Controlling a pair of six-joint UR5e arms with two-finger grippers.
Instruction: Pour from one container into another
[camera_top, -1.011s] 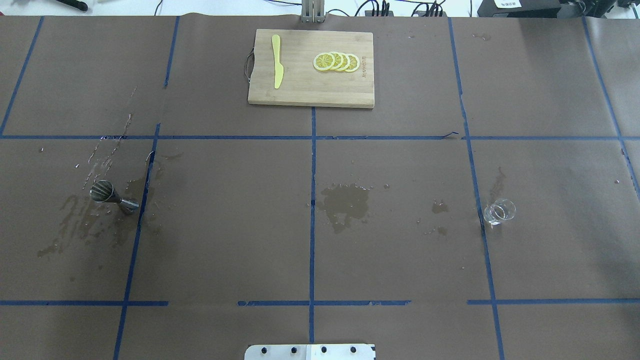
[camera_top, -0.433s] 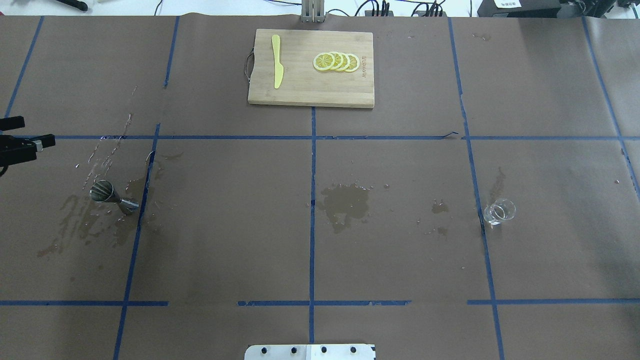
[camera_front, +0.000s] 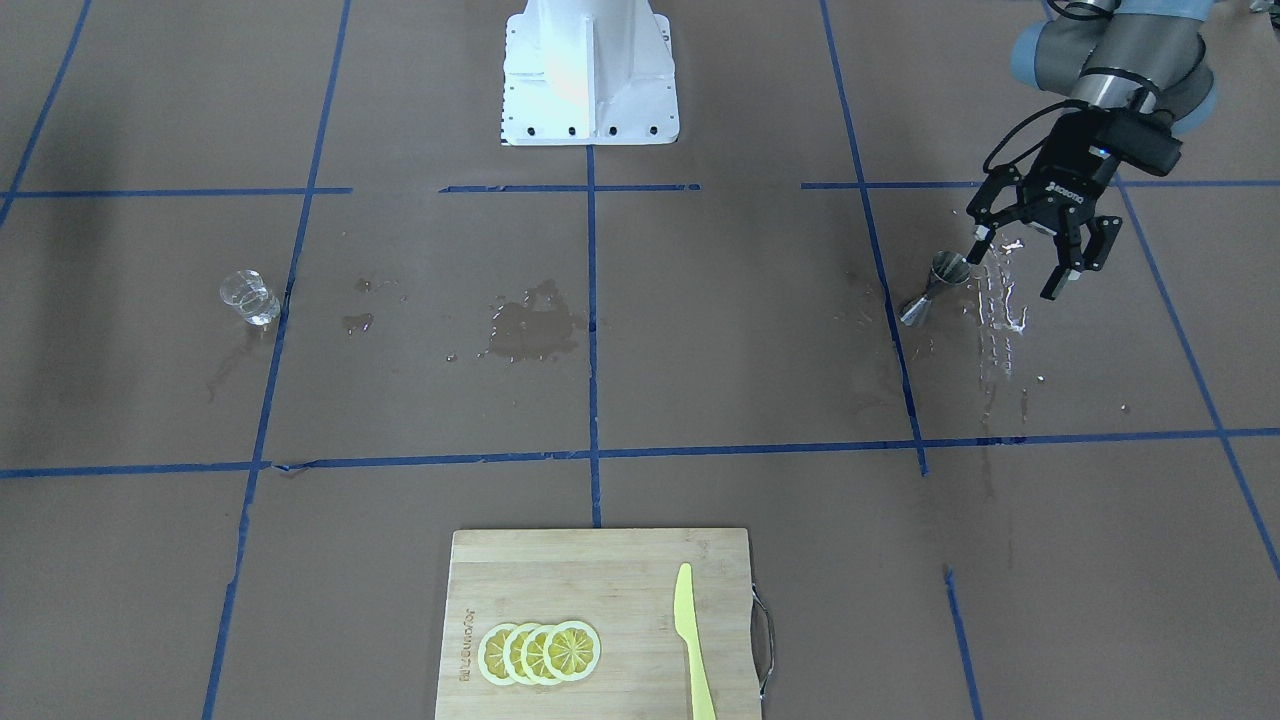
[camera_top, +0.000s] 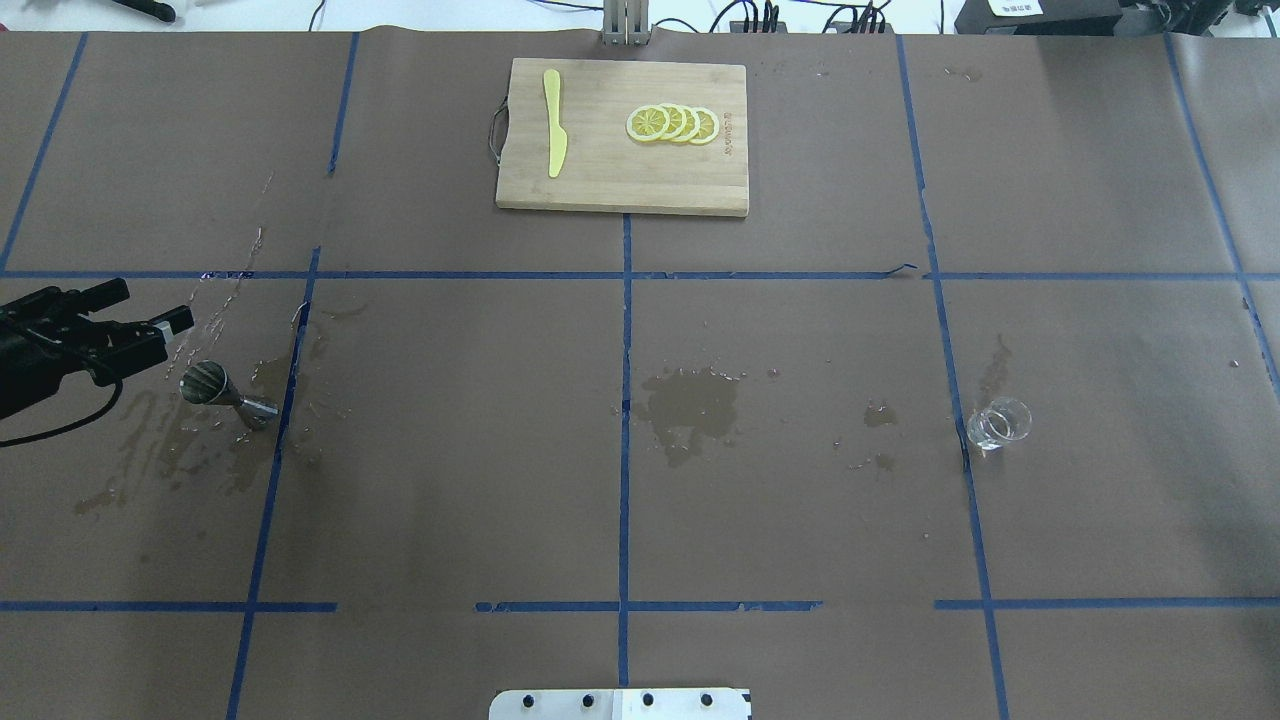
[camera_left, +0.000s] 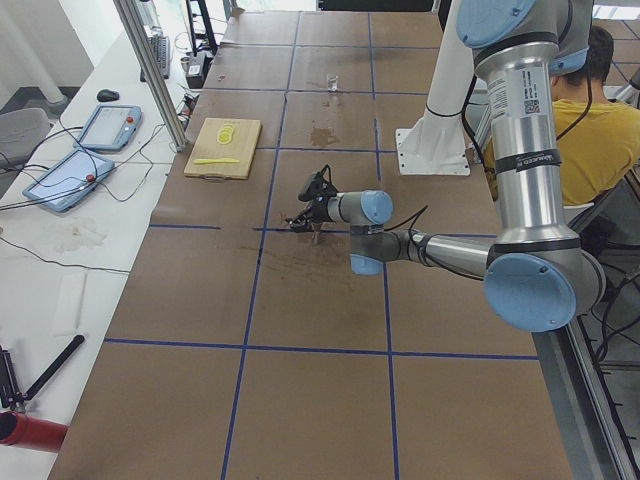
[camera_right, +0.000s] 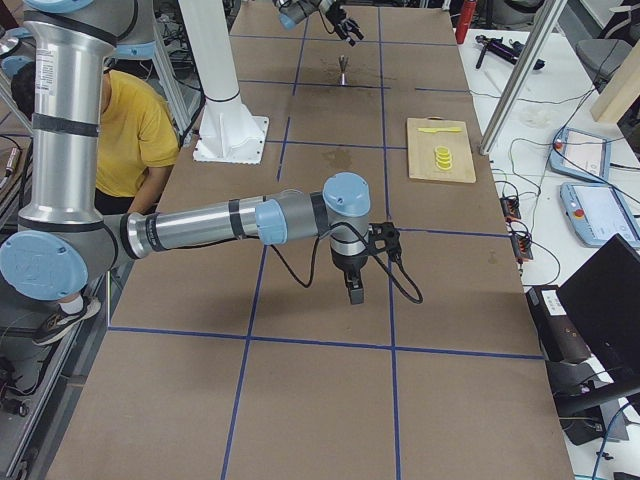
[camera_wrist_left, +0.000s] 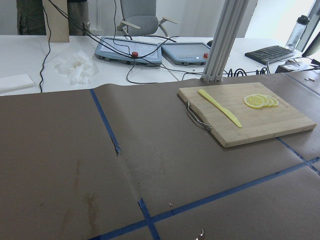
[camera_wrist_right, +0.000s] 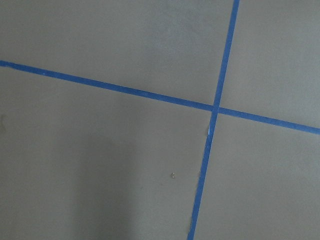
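Item 1: left gripper (camera_front: 1016, 272) (camera_top: 151, 305). I read its jaws as spread wide, holding nothing.

Item 2: metal jigger (camera_front: 934, 286) (camera_top: 226, 390), upright on the brown paper. It is just beside one finger and outside the gap between the jaws.

Item 3: wet streaks (camera_front: 1001, 302), lying under the open jaws.

Item 4: clear glass (camera_front: 249, 298) (camera_top: 999, 422), upright, well apart from those jaws toward the robot's right.

Item 5: right gripper (camera_right: 354, 290), pointing down over bare paper. I cannot tell how its jaws stand.

Item 6: cutting board (camera_top: 620, 180) with yellow knife (camera_top: 553, 122) and lemon slices (camera_top: 672, 124), well apart from both jaws.
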